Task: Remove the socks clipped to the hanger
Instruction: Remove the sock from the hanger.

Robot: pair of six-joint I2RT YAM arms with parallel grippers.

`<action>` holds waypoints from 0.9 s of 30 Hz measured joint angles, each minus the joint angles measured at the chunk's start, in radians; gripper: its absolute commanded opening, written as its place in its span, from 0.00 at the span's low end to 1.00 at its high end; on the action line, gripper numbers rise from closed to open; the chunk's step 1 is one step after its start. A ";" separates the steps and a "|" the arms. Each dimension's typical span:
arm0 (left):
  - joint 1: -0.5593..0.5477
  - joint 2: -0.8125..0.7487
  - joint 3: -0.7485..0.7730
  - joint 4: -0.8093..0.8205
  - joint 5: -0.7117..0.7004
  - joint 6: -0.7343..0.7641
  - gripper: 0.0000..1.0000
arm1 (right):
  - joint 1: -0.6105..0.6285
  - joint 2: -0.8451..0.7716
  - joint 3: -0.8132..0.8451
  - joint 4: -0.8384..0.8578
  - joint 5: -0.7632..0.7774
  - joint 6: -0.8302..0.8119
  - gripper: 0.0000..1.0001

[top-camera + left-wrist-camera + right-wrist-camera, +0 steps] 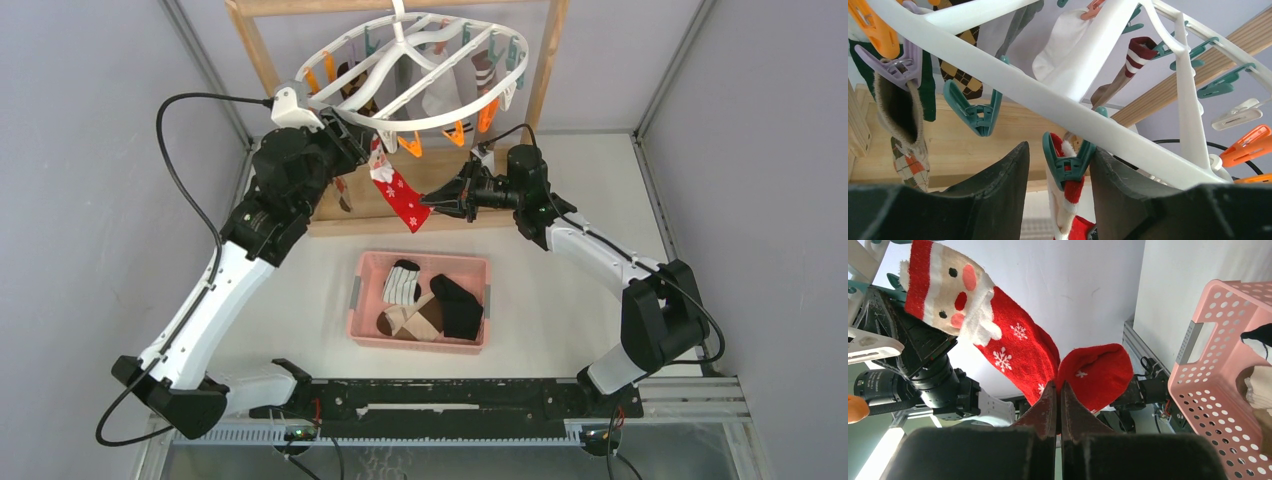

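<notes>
The white oval hanger (420, 122) hangs at the back with several socks clipped under it. A red Santa sock (400, 198) dangles from a teal clip (1068, 162) on the near rim. My left gripper (1060, 147) is open around that clip: the right finger touches the clip's handle, the left finger stands a little apart. My right gripper (1058, 385) is shut on the red sock's (1013, 340) lower end, pulling it out sideways. Other socks still clipped include a brown argyle one (960, 75), a white one (1068, 55) and a brown striped one (1128, 65).
A pink basket (420, 262) sits mid-table below the hanger and holds a striped sock (402, 282), a beige-and-brown one (415, 318) and a black one (458, 305). The wooden frame (545, 70) carries the hanger. Orange clips (462, 134) dangle from the rim.
</notes>
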 measured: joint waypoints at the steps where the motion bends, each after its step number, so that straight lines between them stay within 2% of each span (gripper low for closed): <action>1: 0.000 0.002 0.000 0.000 0.000 -0.001 0.51 | 0.000 0.000 0.000 0.000 0.000 0.000 0.00; 9: 0.002 0.003 0.000 0.020 0.000 -0.013 0.51 | 0.002 0.000 0.000 -0.008 -0.003 -0.007 0.00; 12: 0.002 0.003 0.000 0.022 0.000 -0.023 0.48 | 0.002 0.000 0.000 -0.014 -0.003 -0.011 0.00; 15: 0.002 0.003 0.000 0.027 0.000 -0.030 0.39 | 0.003 0.000 0.000 -0.017 -0.004 -0.015 0.00; 21: 0.002 0.003 0.000 0.052 0.002 -0.047 0.06 | 0.003 0.000 -0.001 -0.017 -0.005 -0.016 0.00; 23: 0.002 0.003 0.000 0.057 0.003 -0.048 0.02 | 0.003 0.000 -0.002 -0.017 -0.006 -0.016 0.00; 27: 0.002 0.003 0.000 0.060 0.004 -0.047 0.01 | 0.003 0.000 -0.003 -0.018 -0.007 -0.018 0.00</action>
